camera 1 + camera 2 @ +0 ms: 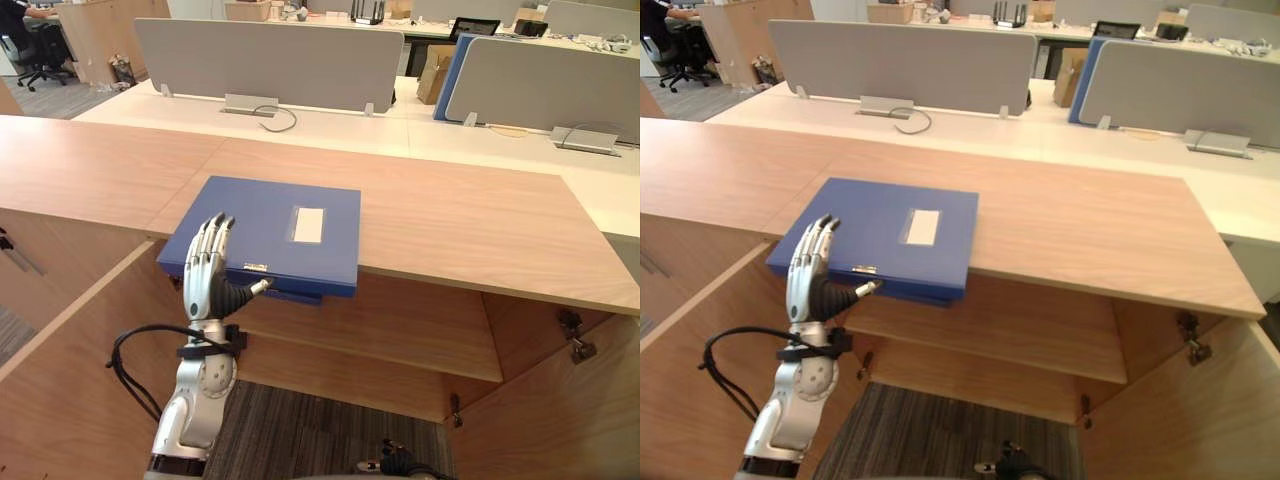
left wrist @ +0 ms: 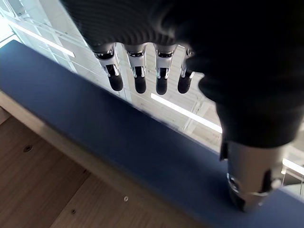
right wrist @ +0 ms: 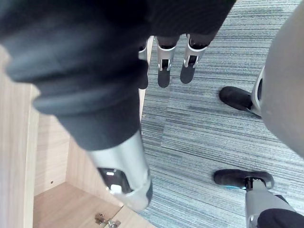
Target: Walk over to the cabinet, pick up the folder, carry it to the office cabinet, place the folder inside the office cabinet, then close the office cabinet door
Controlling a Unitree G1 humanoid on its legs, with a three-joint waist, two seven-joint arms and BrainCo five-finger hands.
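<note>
Left hand (image 1: 210,268), fingers straight and thumb spread apart, is bracketing the near overhanging edge of the flat blue plastic folder (image 1: 265,215) lying on the light wooden cabinet (image 1: 470,225). Ideally, the thumb should be closing underneath before lifting.

Matt blue folder (image 1: 255,222), light wood-grain cabinet top (image 1: 470,220), ribbed grey carpet (image 3: 199,137)

No legible text or numbers anywhere

The folder (image 1: 270,230) lies on the cabinet top (image 1: 450,220), overhanging its front edge; the left hand (image 1: 207,270) is at its near left corner.
</note>
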